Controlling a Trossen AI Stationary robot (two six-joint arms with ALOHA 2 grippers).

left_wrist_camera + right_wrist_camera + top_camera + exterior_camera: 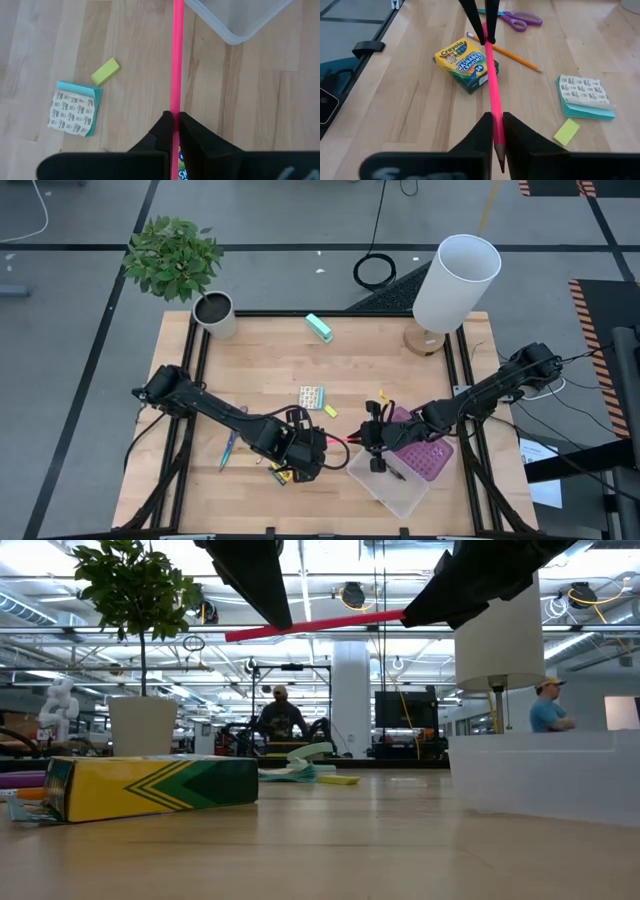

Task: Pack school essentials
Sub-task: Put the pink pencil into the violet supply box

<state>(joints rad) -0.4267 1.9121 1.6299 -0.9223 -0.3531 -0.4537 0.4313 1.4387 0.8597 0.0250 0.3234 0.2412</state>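
So both grippers were pinched shut on the same red pencil [345, 439]; the left gripper [173, 121] had its fingers clamped narrow on one end, and the right gripper [494, 124] was closed just as tight on the other end, near the tip; the pencil hung level above the table [250, 360], between the two arms, near the edge of the clear bin [395, 485].

The low view only caught the pencil as a red bar overhead, but it showed the crayon box [150, 787] lying flat up close; the right wrist view picked out the crayon box too, plus the orange pencil [512, 56] and purple-handled scissors [517, 20] behind it, the card pad [584, 97] and the yellow eraser [566, 132] beside that; the left wrist view saw the pad, eraser, bin corner, red pencil and a bit of the crayon box.
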